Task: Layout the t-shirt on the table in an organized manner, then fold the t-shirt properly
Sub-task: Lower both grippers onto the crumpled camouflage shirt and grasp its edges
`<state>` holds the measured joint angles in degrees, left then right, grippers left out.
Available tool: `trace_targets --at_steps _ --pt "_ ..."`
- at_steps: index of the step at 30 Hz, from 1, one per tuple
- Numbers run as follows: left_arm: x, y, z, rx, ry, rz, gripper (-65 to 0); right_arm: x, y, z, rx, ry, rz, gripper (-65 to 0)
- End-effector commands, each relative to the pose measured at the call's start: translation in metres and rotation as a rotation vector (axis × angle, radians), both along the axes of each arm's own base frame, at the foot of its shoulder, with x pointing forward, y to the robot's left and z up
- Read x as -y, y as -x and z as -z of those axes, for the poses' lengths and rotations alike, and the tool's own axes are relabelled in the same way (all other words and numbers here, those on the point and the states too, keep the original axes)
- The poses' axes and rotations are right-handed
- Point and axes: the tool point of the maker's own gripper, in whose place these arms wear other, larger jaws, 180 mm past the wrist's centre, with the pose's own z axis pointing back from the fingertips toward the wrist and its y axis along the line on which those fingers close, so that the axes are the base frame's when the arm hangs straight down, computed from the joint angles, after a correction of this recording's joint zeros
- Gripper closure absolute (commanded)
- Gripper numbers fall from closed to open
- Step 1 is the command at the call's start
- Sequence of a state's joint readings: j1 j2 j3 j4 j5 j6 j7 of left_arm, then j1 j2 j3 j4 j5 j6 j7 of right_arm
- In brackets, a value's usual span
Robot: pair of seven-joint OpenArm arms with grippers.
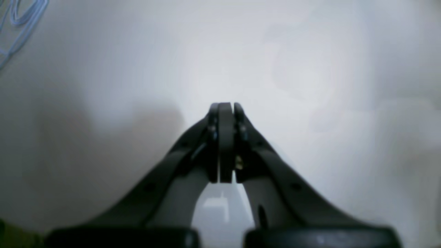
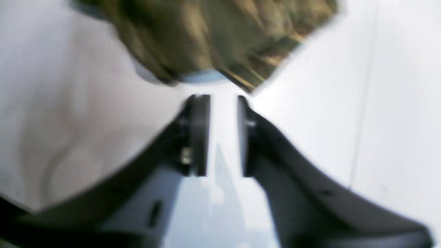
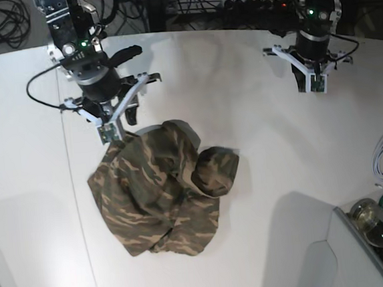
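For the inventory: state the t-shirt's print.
Camouflage of olive green, brown and tan on the t-shirt; clearest in the base view.

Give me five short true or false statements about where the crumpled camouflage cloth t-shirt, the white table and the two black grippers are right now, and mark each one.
1. The camouflage cloth t-shirt lies spread flat and smooth. False: it sits bunched in a heap.
2. The left gripper is shut and holds nothing. True.
3. The right gripper clamps the shirt. False: its jaws stand apart with only the white table showing between them, the cloth just beyond the tips.
4. A glass bottle lies by the grey box corner. True.
5. The left gripper hovers over the shirt. False: it is off to the side, over bare table.
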<state>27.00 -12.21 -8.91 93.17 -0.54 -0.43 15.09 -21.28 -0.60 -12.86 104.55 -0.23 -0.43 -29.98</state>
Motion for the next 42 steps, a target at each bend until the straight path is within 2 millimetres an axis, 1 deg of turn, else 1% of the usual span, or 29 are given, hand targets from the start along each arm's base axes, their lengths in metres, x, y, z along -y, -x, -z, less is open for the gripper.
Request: trace_targets --at_steps 1,4,6,7,8,9,11,12,14,16,21,23,26,28,29,32,34,35,37,38,39,40,42 --pt "-0.005 -0.005 -0.008 0.018 -0.013 -0.004 0.0 -0.010 -0.011 -0.013 0.043 -0.014 -0.021 -21.9" --pt "-0.025 -0.013 -0.017 0.035 -0.031 -0.063 0.0 -0.037 -0.019 -0.024 0.064 -0.034 -0.095 -37.7" --pt "-0.035 -0.016 -0.019 0.039 -0.041 -0.091 -13.3 -0.051 -0.028 -0.034 0.101 -0.044 -0.135 -47.3" --pt "-0.039 -0.018 -0.021 0.043 -0.044 -0.100 -19.3 -0.058 -0.031 -0.037 0.110 -0.046 -0.155 -49.7" --pt "-0.044 -0.018 -0.023 0.048 -0.050 -0.111 -24.2 -0.065 -0.034 -0.035 0.110 -0.042 -0.177 -50.4" --pt "-0.046 -0.019 -0.025 0.052 -0.053 -0.116 -26.3 -0.070 -0.038 -0.034 0.113 -0.038 -0.194 -50.0" --pt "-0.048 -0.020 -0.026 0.056 -0.059 -0.114 -25.8 -0.078 -0.045 -0.024 0.098 -0.021 -0.222 -50.0" --pt "-0.047 -0.022 -0.027 0.060 -0.059 -0.110 -25.8 -0.085 -0.047 -0.021 0.089 -0.023 -0.233 -50.0" --pt "-0.045 -0.035 -0.034 0.089 -0.055 -0.110 -25.8 -0.093 -0.055 -0.014 0.071 -0.023 -0.235 -50.0" --pt "-0.043 -0.046 -0.034 0.102 -0.044 -0.113 -25.8 -0.099 -0.062 -0.007 0.054 -0.015 -0.241 -50.0" --pt "-0.007 -0.081 -0.020 0.095 -0.009 -0.020 -25.8 -0.104 -0.074 0.000 0.039 -0.003 -0.247 -49.8" --pt "0.006 -0.093 -0.013 0.084 0.005 0.007 -25.8 -0.103 -0.076 0.002 0.035 0.003 -0.246 -46.5" --pt "0.026 -0.114 -0.003 0.069 0.027 0.053 -25.8 -0.099 -0.077 0.009 0.020 0.018 -0.248 -34.4" --pt "0.044 -0.130 0.001 0.063 0.032 0.098 -25.8 -0.098 -0.078 0.015 0.004 0.028 -0.250 -27.5" --pt "0.054 -0.137 0.002 0.062 0.037 0.123 -25.8 -0.098 -0.079 0.016 0.002 0.032 -0.250 -26.1" --pt "0.083 -0.158 0.001 0.069 0.063 0.166 -26.5 -0.096 -0.082 0.021 -0.009 0.044 -0.252 -25.2" --pt "0.093 -0.169 -0.001 0.073 0.078 0.172 -26.7 -0.095 -0.081 0.025 -0.020 0.050 -0.253 -23.4" --pt "0.100 -0.174 -0.001 0.074 0.090 0.174 -26.7 -0.095 -0.081 0.026 -0.022 0.051 -0.253 -19.1" --pt "0.106 -0.181 0.001 0.068 0.102 0.171 -26.7 -0.095 -0.081 0.024 -0.016 0.048 -0.251 -4.1" --pt "0.108 -0.183 0.002 0.065 0.107 0.169 -26.7 -0.093 -0.081 0.025 -0.018 0.048 -0.245 0.0" --pt "0.113 -0.185 0.005 0.060 0.117 0.167 -26.7 -0.087 -0.083 0.026 -0.023 0.047 -0.225 0.0" --pt "0.114 -0.188 0.005 0.062 0.121 0.167 -26.7 -0.082 -0.084 0.027 -0.027 0.047 -0.208 -2.1" --pt "0.119 -0.192 0.011 0.069 0.130 0.169 -26.7 -0.075 -0.082 0.031 -0.040 0.043 -0.186 -0.5"
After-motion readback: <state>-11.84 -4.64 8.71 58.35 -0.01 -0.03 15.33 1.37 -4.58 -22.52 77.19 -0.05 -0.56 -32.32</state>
